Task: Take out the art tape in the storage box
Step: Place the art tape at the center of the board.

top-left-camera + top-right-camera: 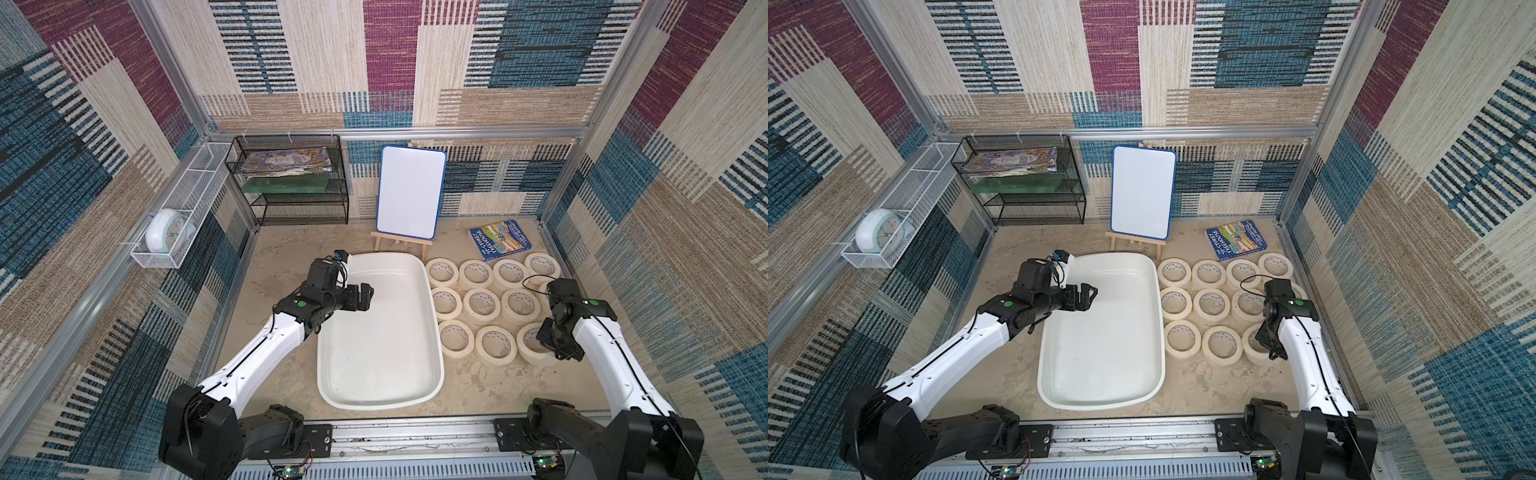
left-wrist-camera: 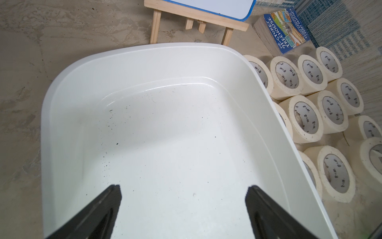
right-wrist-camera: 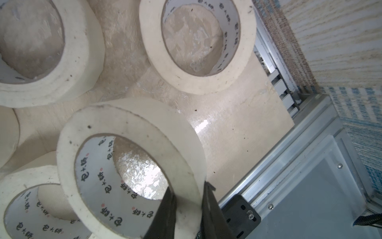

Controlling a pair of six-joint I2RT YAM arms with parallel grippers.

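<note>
- Right gripper (image 3: 188,187) clamped on wall of tape roll (image 3: 128,124), one finger inside the ring.
- Left gripper (image 2: 184,189) wide apart, empty; box (image 2: 144,60) floor directly below it.

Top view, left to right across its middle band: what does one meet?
white wire basket holding a clock → storage box → art tape rolls → right hand, shut on a roll's wall.
</note>
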